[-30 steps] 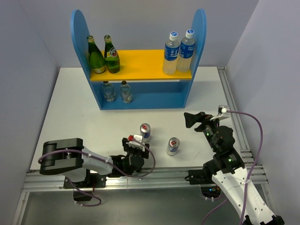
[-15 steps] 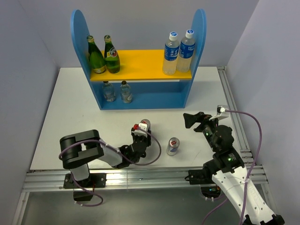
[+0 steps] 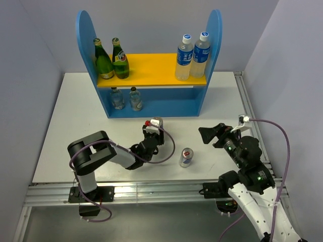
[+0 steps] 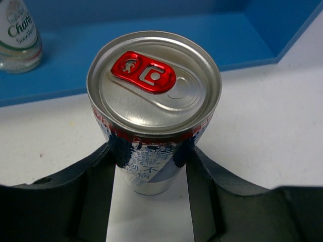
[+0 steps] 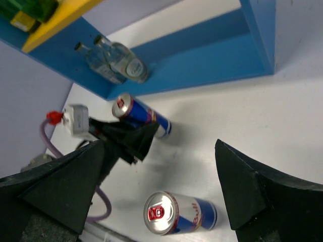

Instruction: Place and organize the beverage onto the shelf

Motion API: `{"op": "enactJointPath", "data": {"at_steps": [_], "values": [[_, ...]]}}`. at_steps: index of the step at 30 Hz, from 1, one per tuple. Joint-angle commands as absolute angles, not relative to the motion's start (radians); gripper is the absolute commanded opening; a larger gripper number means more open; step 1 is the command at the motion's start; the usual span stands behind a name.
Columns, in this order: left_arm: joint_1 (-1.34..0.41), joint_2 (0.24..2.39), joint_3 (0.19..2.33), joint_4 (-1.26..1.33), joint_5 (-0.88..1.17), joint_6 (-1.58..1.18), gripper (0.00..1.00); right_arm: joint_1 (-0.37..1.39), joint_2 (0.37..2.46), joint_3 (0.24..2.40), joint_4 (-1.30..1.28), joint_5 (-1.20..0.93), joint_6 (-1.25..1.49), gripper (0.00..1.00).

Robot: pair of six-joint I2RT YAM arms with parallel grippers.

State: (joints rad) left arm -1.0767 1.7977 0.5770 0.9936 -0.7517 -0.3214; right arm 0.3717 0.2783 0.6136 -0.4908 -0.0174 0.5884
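Observation:
My left gripper [image 3: 154, 133] is shut on a silver-blue-red can [image 3: 157, 122], upright on the table in front of the blue shelf [image 3: 85, 30]. In the left wrist view both fingers [image 4: 103, 166] press the can [image 4: 154, 91]. A second can [image 3: 186, 157] stands on the table right of it, also in the right wrist view [image 5: 179, 213]. My right gripper [image 3: 212, 133] is open and empty, raised above and right of that can. Two green bottles [image 3: 112, 59] stand on the yellow board [image 3: 151, 68]. Two short clear bottles [image 3: 126, 98] stand on the lower level.
Two taller clear bottles with blue caps [image 3: 193, 55] stand at the right end of the yellow board. The lower level [image 4: 151, 40] is bare right of the short clear bottle [image 4: 17, 33]. A metal rail [image 3: 151, 189] runs along the near table edge.
My left gripper has carried its can away from the near edge toward the shelf's lower level. My right gripper has shifted slightly toward the near edge and stays open. The second can has not moved.

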Motion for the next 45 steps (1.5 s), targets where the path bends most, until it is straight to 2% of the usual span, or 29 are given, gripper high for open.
{"op": "enactJointPath", "data": {"at_steps": [1, 5, 14, 15, 21, 22, 25, 30, 36, 45], "values": [[-1.034, 1.775, 0.644, 1.055, -0.687, -0.299, 0.00, 0.391, 0.348, 0.627, -0.600, -0.066, 0.638, 0.97], [-0.991, 1.753, 0.664, 1.032, -0.667, -0.299, 0.00, 0.504, 0.385, 0.624, -0.626, -0.002, 0.669, 0.97], [-0.985, 1.741, 0.673, 1.017, -0.673, -0.290, 0.00, 0.872, 0.491, 0.692, -0.748, 0.415, 0.839, 0.97], [-0.985, 1.740, 0.675, 1.016, -0.673, -0.287, 0.00, 0.987, 0.500, 0.704, -0.774, 0.524, 0.904, 0.97], [-0.971, 1.738, 0.684, 1.006, -0.652, -0.276, 0.00, 1.319, 0.641, 0.770, -1.018, 0.818, 1.263, 0.98], [-0.960, 1.736, 0.684, 1.006, -0.649, -0.278, 0.00, 1.409, 0.661, 0.775, -1.057, 0.846, 1.323, 0.98], [-0.942, 1.736, 0.686, 1.006, -0.626, -0.279, 0.00, 1.529, 0.742, 0.798, -1.175, 0.902, 1.495, 0.98], [-0.911, 1.736, 0.721, 0.989, -0.588, -0.264, 0.00, 1.588, 0.862, 0.782, -1.246, 0.893, 1.653, 1.00], [-0.876, 1.746, 0.810, 0.951, -0.529, -0.236, 0.00, 1.595, 0.802, 0.666, -1.118, 0.888, 1.648, 1.00], [-0.796, 1.890, 1.026, 0.896, -0.437, -0.221, 0.00, 1.595, 0.791, 0.555, -0.948, 0.916, 1.594, 1.00]]}}
